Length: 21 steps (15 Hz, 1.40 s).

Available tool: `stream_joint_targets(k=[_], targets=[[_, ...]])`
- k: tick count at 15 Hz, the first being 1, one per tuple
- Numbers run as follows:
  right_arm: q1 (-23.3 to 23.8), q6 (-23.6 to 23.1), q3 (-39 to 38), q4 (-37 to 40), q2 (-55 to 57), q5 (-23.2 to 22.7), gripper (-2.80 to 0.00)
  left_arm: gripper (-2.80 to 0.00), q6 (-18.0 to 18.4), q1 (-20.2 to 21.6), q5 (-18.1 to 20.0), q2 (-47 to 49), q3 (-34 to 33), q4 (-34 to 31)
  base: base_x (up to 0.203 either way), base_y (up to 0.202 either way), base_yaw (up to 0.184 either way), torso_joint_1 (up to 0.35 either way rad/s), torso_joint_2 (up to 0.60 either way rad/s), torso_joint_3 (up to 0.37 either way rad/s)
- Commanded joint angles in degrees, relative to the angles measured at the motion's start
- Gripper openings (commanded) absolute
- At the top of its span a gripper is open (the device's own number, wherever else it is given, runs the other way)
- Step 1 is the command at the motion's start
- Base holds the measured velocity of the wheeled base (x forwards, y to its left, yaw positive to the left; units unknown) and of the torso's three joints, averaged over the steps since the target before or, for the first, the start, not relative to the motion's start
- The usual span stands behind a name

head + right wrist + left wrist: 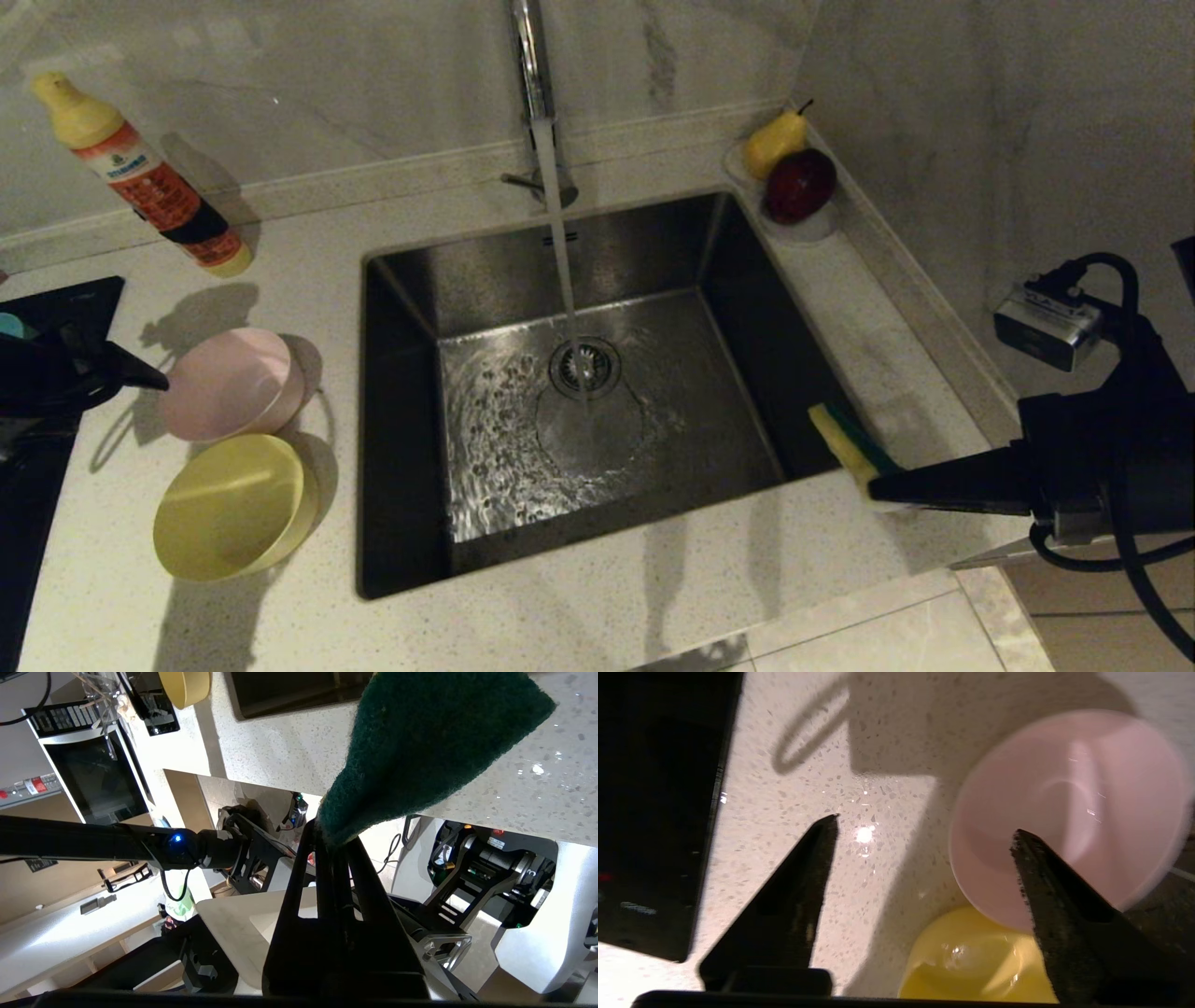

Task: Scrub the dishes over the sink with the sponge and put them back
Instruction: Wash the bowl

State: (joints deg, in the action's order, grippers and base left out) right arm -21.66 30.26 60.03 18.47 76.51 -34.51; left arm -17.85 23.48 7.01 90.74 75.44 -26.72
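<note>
The left gripper [924, 828] stands with its fingers spread wide and empty, at the left side of the pink bowl. The pink bowl [229, 383] and the yellow bowl [233, 504] rest on the counter [653, 597] left of the sink, touching each other. The right gripper [878, 485] pinches the sponge [850, 443] above the sink's near right corner. Water runs from the tap [534, 65] onto the drain.
</note>
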Motion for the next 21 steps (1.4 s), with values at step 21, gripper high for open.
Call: stream_joint_targets(k=[21], targets=[[3.91, -1.25, -4.60, -4.05, 1.10, -3.63, -2.80, 0.00, -0.60, -1.42, -3.23, 9.54, -0.03, 0.44, 0.000, 0.000, 0.000, 0.000, 0.00, 0.000]])
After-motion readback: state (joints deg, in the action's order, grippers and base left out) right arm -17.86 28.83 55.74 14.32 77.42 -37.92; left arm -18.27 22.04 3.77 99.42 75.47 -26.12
